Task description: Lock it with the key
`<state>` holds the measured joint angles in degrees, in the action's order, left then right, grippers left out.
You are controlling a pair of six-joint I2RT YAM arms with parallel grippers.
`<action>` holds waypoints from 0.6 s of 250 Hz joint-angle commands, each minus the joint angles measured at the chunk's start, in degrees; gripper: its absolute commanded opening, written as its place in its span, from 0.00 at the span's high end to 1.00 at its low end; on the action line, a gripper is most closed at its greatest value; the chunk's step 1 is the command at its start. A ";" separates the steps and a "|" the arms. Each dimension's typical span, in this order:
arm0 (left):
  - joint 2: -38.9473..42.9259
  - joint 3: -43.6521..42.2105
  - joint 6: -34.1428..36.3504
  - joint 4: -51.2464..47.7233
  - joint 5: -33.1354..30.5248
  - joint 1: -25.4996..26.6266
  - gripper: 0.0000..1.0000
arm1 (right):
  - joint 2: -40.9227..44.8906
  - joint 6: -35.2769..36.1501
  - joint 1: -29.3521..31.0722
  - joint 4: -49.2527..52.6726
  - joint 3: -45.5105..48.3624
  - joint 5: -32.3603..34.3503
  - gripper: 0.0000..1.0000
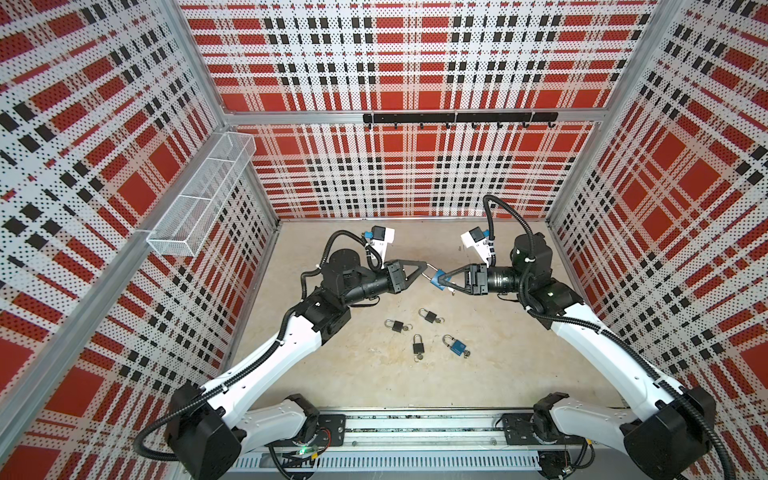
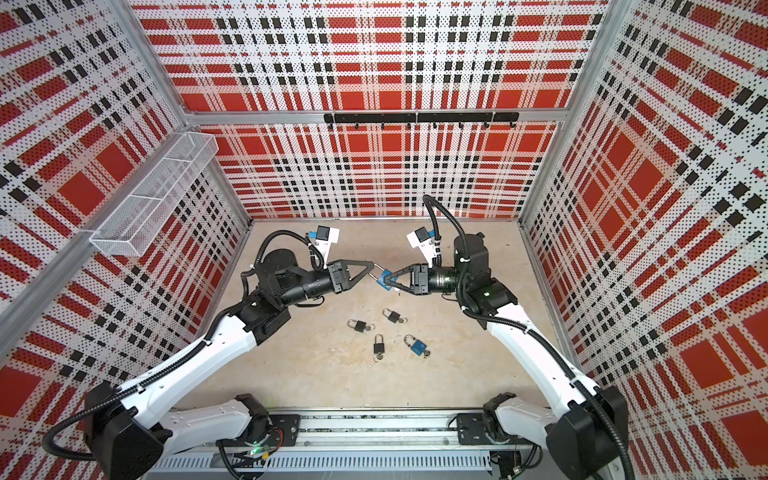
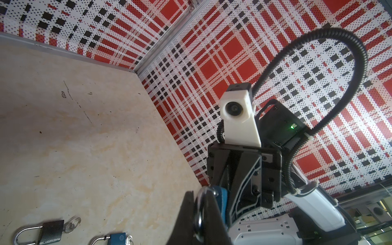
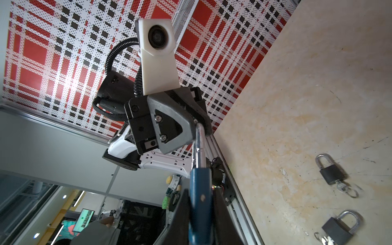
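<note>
Clock: twelve is the back wall, six is the rail where the arms are mounted, read across the tabletop (image 1: pixel 332 374).
Left gripper (image 1: pixel 426 266): comes in from nine o'clock and is raised off the tabletop. Its fingers are pinched almost together on the shackle (image 1: pixel 430 272).
Right gripper (image 1: pixel 444 281): comes in from three o'clock at the same height. It has a narrow clamp around the body of the held blue padlock (image 1: pixel 434 281).
Meeting point: the two grippers are tip to tip in the air, a little toward twelve from the tabletop centre, in both top views.
Shackle, close up: in the right wrist view the silver bar (image 4: pixel 199 146) rises from the blue body (image 4: pixel 200 191) into the left gripper's tips. Whether it is seated in the body I cannot tell.
Held lock's key: hidden by the right gripper's fingers, so I cannot make it out.
Loose cluster: four padlocks lie flat toward six from the held one, apart from each other.
Far black padlock (image 1: pixel 430 316): at one o'clock in the cluster.
Side black padlock (image 1: pixel 397 325): at ten o'clock.
Near black padlock (image 1: pixel 417 345): at six o'clock.
Loose blue padlock (image 1: pixel 456 345): at four o'clock.
Keys: each loose padlock has a key with a ring at its base, e.g. the key ring (image 1: pixel 419 358) under the near black one.
Wire basket (image 1: pixel 199 195): fixed on the nine o'clock wall.
Hook rail (image 1: pixel 459 118): fixed on the twelve o'clock wall.
</note>
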<state>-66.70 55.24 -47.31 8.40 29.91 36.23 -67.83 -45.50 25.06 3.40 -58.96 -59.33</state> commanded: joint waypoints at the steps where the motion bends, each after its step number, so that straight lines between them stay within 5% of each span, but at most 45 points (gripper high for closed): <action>1: -1.04 -2.24 1.41 -3.39 5.33 3.90 1.00 | 0.60 -6.05 1.66 -18.76 -0.45 -1.55 1.00; 150: -1.83 -2.24 0.83 -1.91 4.79 4.12 1.00 | 0.26 -8.33 2.22 -21.37 -0.36 -1.51 1.00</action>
<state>-66.28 55.22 -46.44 11.53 29.89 36.36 -67.85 -54.08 25.08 -5.82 -57.56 -61.21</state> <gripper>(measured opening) 0.102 0.158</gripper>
